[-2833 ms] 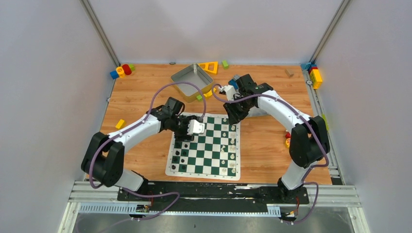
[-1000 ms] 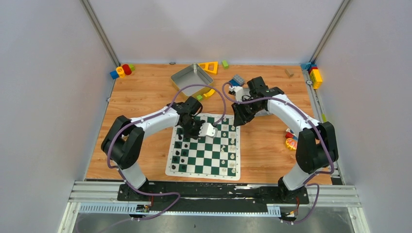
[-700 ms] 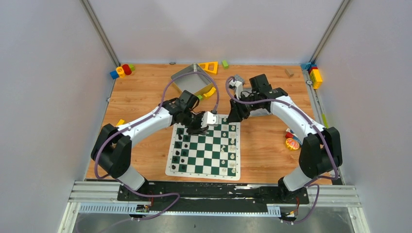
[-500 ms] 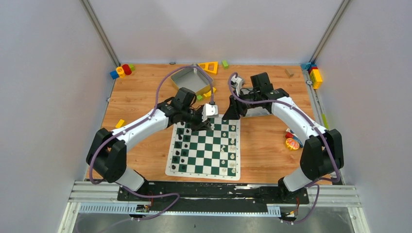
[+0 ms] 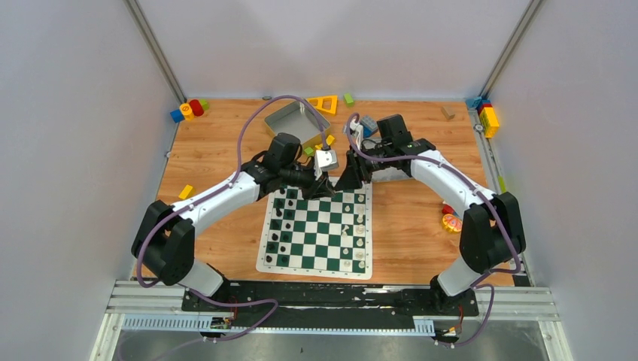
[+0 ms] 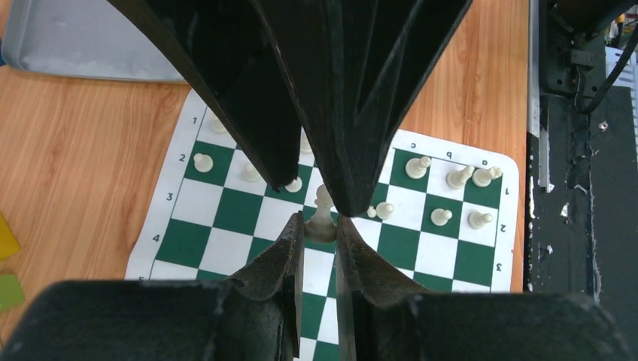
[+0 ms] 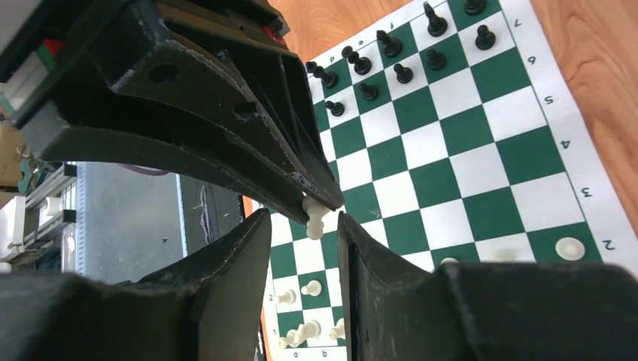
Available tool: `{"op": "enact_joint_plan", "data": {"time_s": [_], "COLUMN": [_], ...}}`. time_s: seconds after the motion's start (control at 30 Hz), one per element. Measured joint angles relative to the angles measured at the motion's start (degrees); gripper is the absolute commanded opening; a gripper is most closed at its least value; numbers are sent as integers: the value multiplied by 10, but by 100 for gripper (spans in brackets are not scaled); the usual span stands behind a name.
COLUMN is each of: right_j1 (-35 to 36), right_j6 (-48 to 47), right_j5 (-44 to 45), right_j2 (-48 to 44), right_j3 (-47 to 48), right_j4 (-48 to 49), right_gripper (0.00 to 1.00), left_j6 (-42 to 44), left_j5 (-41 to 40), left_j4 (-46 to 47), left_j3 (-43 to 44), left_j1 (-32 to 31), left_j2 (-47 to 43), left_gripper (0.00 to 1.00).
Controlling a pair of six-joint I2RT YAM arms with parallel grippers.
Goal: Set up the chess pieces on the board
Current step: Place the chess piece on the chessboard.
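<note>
White pawn (image 6: 322,213) pinched between the tips of the left gripper (image 6: 320,220), in the air above the far edge of the board (image 5: 312,271). Right gripper (image 7: 302,218) straddles it, jaws spread. Black pieces (image 5: 275,235) line the board's left side, white pieces (image 5: 360,226) its right.

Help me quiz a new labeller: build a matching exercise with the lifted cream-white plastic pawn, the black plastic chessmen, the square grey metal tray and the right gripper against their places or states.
1. cream-white plastic pawn
2. black plastic chessmen
3. square grey metal tray
4. right gripper

A. on the wooden table, off the green-and-white checked board
B. open, fingers either side of the pawn
C. pinched in the air by the left gripper
D. standing on the board's squares

Pairs: 1-C, 2-D, 3-A, 4-B
</note>
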Motion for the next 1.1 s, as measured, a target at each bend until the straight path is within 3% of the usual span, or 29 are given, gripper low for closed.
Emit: {"op": "enact_joint_plan", "data": {"time_s": [0.4, 0.8, 0.93, 1.1], "right_j1": [7, 7, 7, 7], "right_j6": [0, 0, -2, -12], "right_j5": [-3, -10, -10, -1], "right_j2": [11, 11, 11, 11], "right_j3": [-6, -15, -15, -15], "right_j4": [2, 1, 0, -4], "right_gripper": [35, 6, 0, 0], "left_j6": [-16, -17, -15, -1], "left_j5": [3, 3, 4, -7], "left_j4": [17, 17, 18, 16], "left_j3": [-6, -8, -10, -18], "left_j1": [0, 0, 0, 0], "left_j2": [-9, -16, -16, -19], "left_gripper": [17, 20, 36, 65]}}
